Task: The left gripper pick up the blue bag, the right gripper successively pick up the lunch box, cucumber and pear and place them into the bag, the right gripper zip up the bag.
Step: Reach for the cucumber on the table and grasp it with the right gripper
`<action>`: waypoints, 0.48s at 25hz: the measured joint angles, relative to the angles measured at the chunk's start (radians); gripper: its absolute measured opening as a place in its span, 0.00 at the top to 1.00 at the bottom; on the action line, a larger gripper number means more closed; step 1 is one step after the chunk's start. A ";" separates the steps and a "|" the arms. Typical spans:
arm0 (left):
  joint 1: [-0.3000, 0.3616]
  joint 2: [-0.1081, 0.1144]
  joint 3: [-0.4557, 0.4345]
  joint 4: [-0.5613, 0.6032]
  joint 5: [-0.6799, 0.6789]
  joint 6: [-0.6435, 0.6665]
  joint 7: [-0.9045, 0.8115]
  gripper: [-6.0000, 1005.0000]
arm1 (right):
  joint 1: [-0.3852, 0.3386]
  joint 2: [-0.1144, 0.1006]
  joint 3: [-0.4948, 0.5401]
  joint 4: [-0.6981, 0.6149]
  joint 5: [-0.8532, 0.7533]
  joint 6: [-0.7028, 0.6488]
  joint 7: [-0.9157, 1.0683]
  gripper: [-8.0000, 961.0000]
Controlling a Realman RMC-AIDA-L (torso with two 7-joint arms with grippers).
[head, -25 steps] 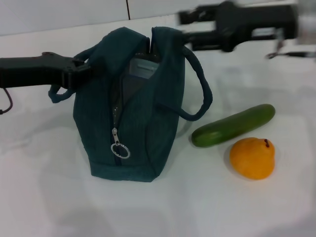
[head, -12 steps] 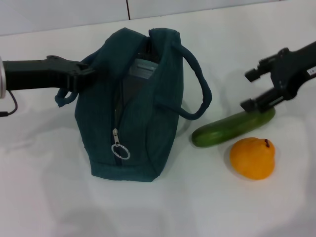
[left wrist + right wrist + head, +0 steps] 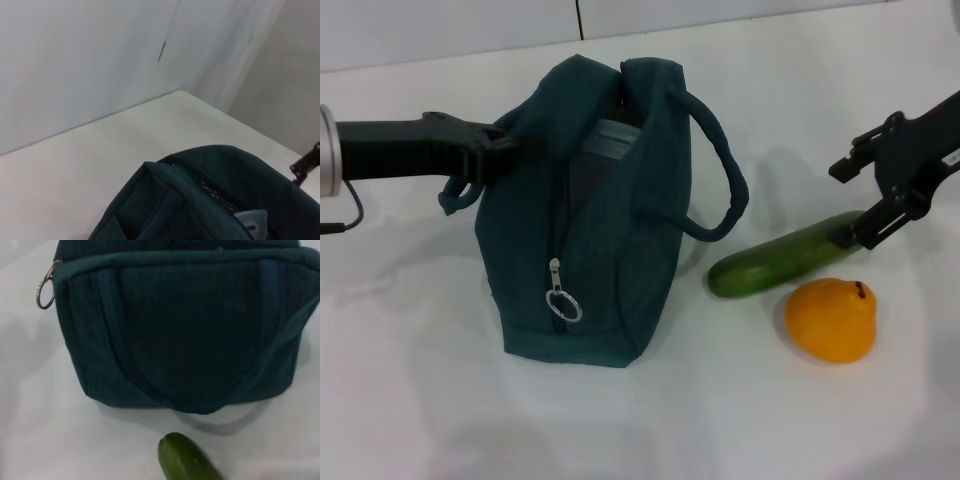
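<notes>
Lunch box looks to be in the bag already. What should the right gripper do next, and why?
Probably close on the cucumber: the right gripper sits open at its far end, one finger above it. The lunch box already shows inside the blue bag, which the left gripper holds.

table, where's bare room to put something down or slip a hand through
Bare table in front of the bag and left of it under the left end effector. Crowded on the right: cucumber and pear nearly touch, the right end effector at the cucumber's far end.
</notes>
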State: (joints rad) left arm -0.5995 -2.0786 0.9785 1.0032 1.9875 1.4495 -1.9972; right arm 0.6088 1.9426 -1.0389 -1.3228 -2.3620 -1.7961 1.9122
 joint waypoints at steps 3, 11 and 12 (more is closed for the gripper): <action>-0.001 0.000 0.000 0.000 0.000 -0.011 0.003 0.95 | 0.003 0.004 -0.031 -0.003 -0.037 0.013 -0.001 0.09; -0.004 0.000 0.000 0.002 0.001 -0.014 0.010 0.95 | 0.035 0.028 -0.109 0.041 -0.142 0.037 -0.002 0.09; -0.005 0.000 0.000 0.002 0.001 -0.014 0.010 0.95 | 0.037 0.033 -0.130 0.044 -0.167 0.049 0.000 0.09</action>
State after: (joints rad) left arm -0.6045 -2.0786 0.9785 1.0053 1.9880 1.4356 -1.9867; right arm 0.6461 1.9752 -1.1691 -1.2789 -2.5292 -1.7470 1.9127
